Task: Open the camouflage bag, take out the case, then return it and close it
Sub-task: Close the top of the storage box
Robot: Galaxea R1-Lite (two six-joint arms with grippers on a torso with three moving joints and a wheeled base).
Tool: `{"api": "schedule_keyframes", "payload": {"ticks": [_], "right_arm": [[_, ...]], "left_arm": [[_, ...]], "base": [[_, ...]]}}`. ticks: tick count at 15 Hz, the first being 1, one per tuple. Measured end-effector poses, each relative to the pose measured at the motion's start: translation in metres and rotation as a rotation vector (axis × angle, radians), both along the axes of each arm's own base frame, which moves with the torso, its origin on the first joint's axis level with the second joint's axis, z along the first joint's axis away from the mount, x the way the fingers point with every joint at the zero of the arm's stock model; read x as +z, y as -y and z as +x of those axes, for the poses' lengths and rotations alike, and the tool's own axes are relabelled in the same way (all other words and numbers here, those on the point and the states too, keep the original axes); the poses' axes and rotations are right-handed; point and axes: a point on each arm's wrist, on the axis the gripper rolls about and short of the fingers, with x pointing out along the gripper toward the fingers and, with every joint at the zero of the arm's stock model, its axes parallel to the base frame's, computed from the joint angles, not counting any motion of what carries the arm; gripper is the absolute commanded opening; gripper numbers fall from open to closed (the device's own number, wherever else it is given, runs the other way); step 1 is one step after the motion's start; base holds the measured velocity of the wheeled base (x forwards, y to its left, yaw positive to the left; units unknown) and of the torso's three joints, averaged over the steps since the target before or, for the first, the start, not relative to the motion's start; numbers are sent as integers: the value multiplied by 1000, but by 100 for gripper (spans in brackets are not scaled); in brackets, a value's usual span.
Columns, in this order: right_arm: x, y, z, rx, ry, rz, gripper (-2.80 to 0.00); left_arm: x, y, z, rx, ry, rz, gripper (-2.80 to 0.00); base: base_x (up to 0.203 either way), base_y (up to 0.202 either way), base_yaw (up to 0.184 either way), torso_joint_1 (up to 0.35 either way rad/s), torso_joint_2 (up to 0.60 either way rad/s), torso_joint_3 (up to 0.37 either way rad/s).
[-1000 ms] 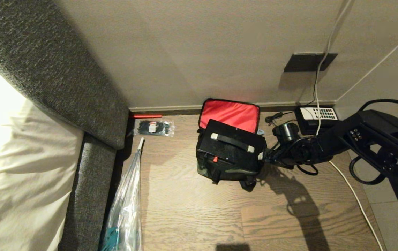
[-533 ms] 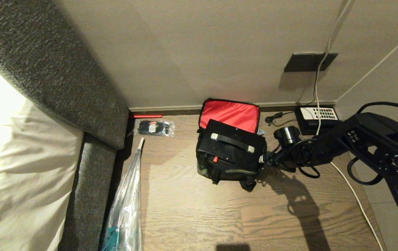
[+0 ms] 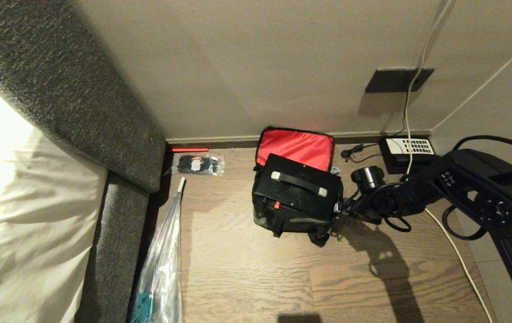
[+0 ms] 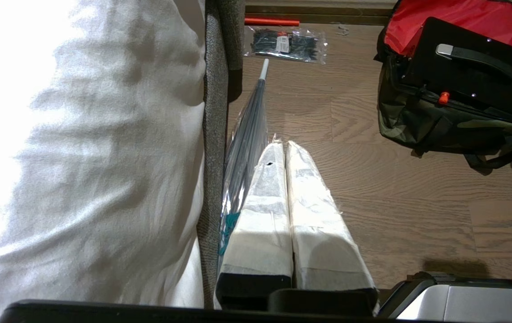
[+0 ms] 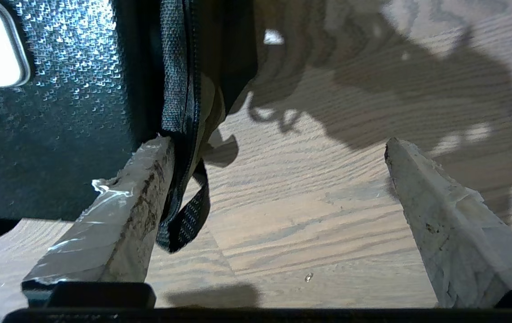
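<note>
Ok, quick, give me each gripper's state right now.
Left gripper: shut, holding nothing, parked beside the bed.
Right gripper: open, empty, one finger at the camouflage bag rim.

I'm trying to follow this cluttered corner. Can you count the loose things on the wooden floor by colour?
Black: 3, the case, the telephone, the pack of cable ties
Camouflage with red lining: 1, the camouflage bag
Red: 1, the thin stick by the wall
Clear: 1, the folded umbrella
Total: 6
</note>
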Motion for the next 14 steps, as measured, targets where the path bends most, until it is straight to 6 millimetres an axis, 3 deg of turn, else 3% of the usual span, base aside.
{"api": "schedule_keyframes", "payload": {"ticks": [14], "right_arm": [[-19, -11, 25, 19, 77, 21, 0]], "left_arm": [[0, 0, 0, 0, 0, 0, -280]], "base": [[0, 0, 0, 0, 0, 0]]}}
